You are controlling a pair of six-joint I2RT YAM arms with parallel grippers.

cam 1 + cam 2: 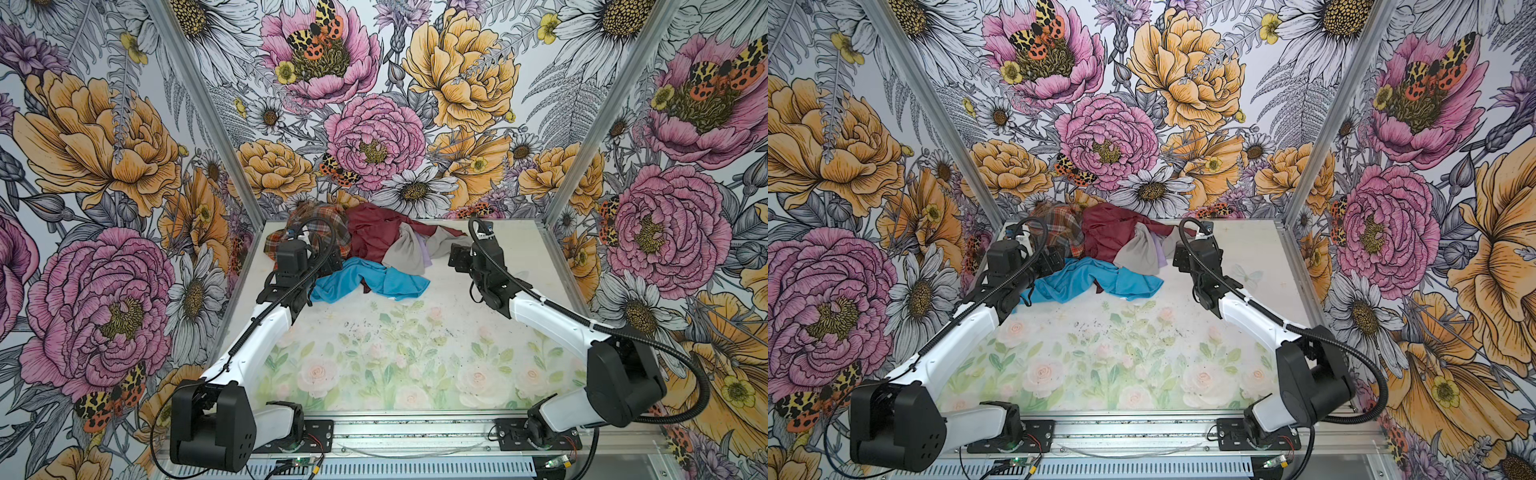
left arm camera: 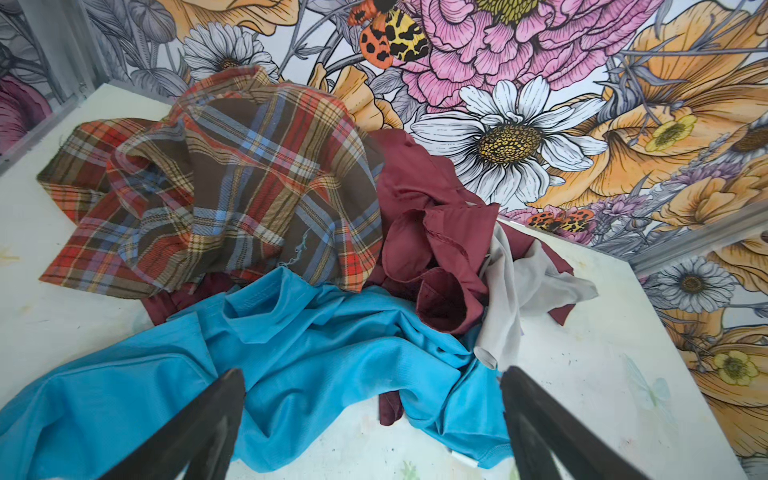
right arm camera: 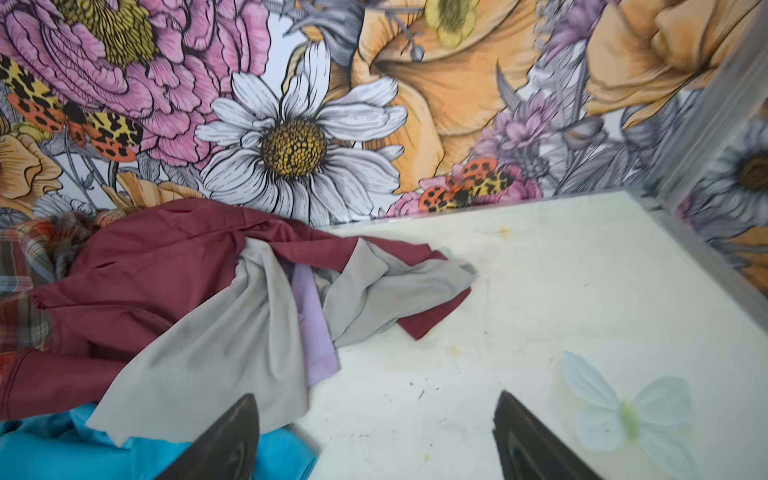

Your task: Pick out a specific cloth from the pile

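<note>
Right gripper (image 3: pixel 376 395) gapes empty beside pile (image 3: pixel 145 270); best pinch exposed strip of lilac cloth (image 3: pixel 313 324), avoiding grey cloth (image 3: pixel 216 353).

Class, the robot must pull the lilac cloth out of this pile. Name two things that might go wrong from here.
1. Only a narrow strip of the lilac cloth shows, tucked between folds of the grey cloth. The open right gripper may pinch grey fabric instead, or both together.
2. The maroon cloth is tangled with those folds, so a pull may drag much of the pile along rather than free one piece.
</note>
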